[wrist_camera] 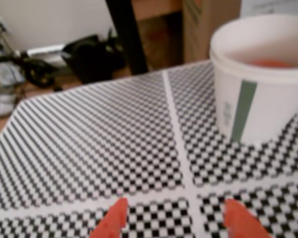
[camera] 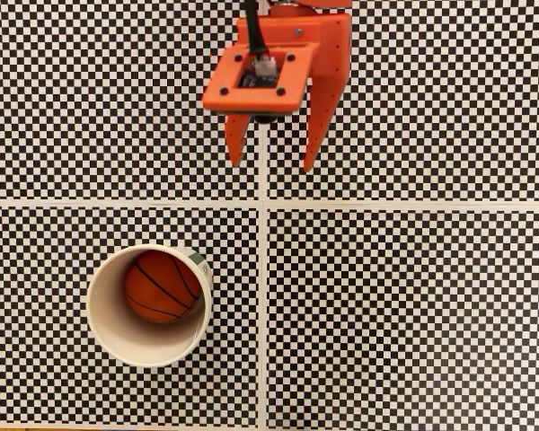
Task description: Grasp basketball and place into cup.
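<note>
While my hand [camera: 269, 166] hangs over the checkered table [camera: 413, 314] near its top edge in the fixed view, both fingers stand spread apart w/ nothing between them, just the white line of the table pattern showing in the gap. My fingertips [camera: 236, 154] point down-frame toward the middle of the table. In the wrist view my hand [wrist_camera: 176, 218] shows as two orange tips at the bottom edge, wide apart, w/ checkered surface and a white stripe between.

Basketball [camera: 162, 285] sits inside the cup [camera: 117, 337], resting at the bottom, closer to the wall on the side nearest my hand; black seam lines are visible on it. Cup stands upright on the table, well apart from my hand, ahead of my fingertips and off to the left in the fixed view. In the wrist view the cup [wrist_camera: 260, 94] is ahead and to the right of my fingers, w/ a green vertical stripe and some small green print on its outer wall; a blurry sliver of orange, the basketball [wrist_camera: 268, 63], shows just above the near rim inside.

Beyond the table's far edge in the wrist view: a dark upright post [wrist_camera: 126, 37], a tangle of black cables [wrist_camera: 39, 69] on the floor by a pale wall, and a brown cardboard box [wrist_camera: 208, 27].
</note>
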{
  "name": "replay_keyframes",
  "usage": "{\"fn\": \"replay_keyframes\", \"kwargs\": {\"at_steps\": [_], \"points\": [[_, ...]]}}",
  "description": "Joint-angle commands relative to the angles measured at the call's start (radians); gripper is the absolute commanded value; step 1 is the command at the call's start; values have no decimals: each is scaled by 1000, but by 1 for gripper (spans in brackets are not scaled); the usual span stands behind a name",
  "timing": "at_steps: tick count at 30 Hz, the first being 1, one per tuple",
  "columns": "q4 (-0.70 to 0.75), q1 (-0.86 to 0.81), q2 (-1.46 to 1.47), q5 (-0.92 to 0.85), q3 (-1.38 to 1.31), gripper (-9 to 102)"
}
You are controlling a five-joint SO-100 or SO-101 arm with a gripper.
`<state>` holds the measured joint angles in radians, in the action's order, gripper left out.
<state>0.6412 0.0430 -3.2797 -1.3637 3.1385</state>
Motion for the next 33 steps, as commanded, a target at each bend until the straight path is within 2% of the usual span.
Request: {"fn": "replay_keyframes", "kwargs": {"at_steps": [1,5,26,33], "points": [[48,5,-9,12,35,9],[129,5,-9,-15,35,0],[588,-32,-9,-52,35,0],[618,-49,-9,-114,35,0]]}}
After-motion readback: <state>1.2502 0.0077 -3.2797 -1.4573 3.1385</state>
